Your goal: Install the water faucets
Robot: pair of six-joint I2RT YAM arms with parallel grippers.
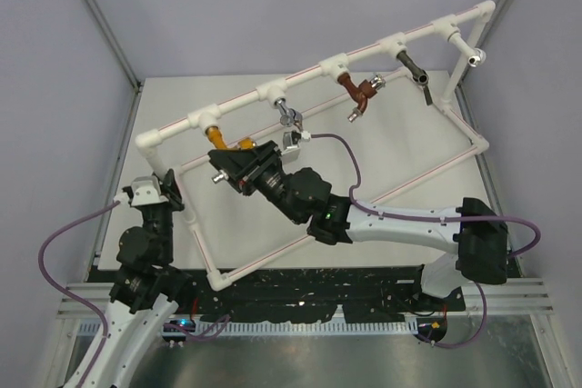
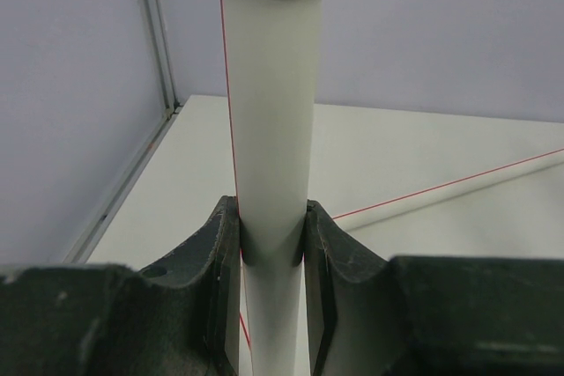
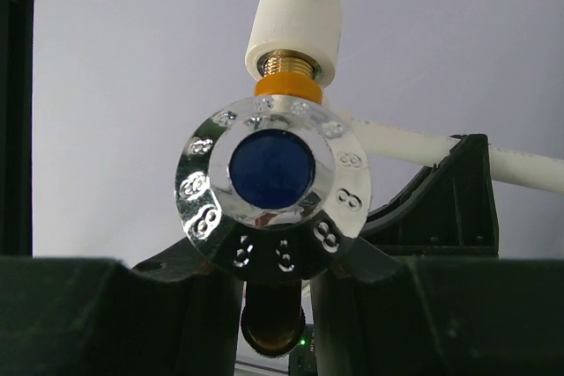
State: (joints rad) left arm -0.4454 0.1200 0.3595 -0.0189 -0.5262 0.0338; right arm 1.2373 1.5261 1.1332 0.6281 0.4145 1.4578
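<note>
At the upper left of the overhead view, the orange-yellow tap hangs from the leftmost tee socket of the white pipe frame. The right gripper is closed on its body just beneath the silver, blue-centred knob. A band of brass thread shows between the orange collar and the socket, so the tap looks only partly screwed home. Low on the left side, the left gripper is clamped around an upright pipe, apparently steadying the frame. The chief risk is cross-threading: a turn made with the wrist off the socket's axis could jam the thread or slip the smooth body out of the fingers. If the left hold slides on the slick pipe, the whole frame could twist or lift off the table rather than letting the tap turn. Room is tight to the right, where the silver tap sits just beside the wrist, and the purple cable loops near it and could snag. Toward the lower left, inside the frame, there is more space.
</note>
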